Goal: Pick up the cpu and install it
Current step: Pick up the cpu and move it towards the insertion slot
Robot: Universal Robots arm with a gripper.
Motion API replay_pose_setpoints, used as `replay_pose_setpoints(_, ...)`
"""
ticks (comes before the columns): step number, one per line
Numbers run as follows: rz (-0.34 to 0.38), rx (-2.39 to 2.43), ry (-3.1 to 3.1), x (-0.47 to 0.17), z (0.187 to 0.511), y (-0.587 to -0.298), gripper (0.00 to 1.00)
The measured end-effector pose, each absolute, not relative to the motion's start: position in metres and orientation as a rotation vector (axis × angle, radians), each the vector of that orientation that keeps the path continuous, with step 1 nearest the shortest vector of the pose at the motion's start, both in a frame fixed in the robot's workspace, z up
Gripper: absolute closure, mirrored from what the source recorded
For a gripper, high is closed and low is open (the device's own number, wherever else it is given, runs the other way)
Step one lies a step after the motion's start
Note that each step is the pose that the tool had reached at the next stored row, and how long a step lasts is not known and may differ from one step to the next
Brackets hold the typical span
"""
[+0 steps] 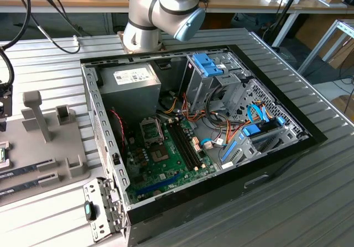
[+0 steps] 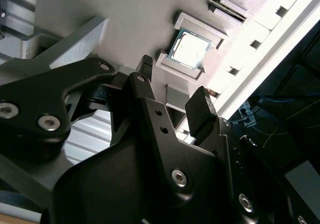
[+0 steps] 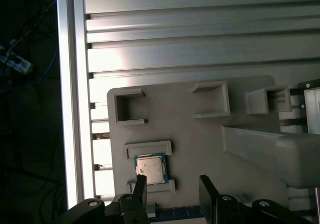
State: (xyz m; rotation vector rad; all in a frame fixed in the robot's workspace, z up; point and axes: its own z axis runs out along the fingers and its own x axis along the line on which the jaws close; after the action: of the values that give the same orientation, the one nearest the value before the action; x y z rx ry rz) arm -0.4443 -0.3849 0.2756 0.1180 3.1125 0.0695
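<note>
cpu (image 3: 150, 168) (image 2: 190, 49) sits flat, metal top up, in a lipped nest of the grey fixture plate (image 3: 200, 144), close to the plate edge that runs along the worktop (image 3: 200, 48) edge. Tool (image 3: 173, 191) is spread with nothing in it, over the plate just beside the cpu. In the first wrist view one fingertip (image 3: 140, 186) lines up with a cpu corner and the other is over bare plate, so the cpu lies off to one side of the gap, not between the fingers.
</note>
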Motion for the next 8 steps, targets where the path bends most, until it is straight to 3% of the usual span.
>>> replay_pose_setpoints(8,0.069,0.118,3.113,-0.4445,0.2732,-0.3849,0.46)
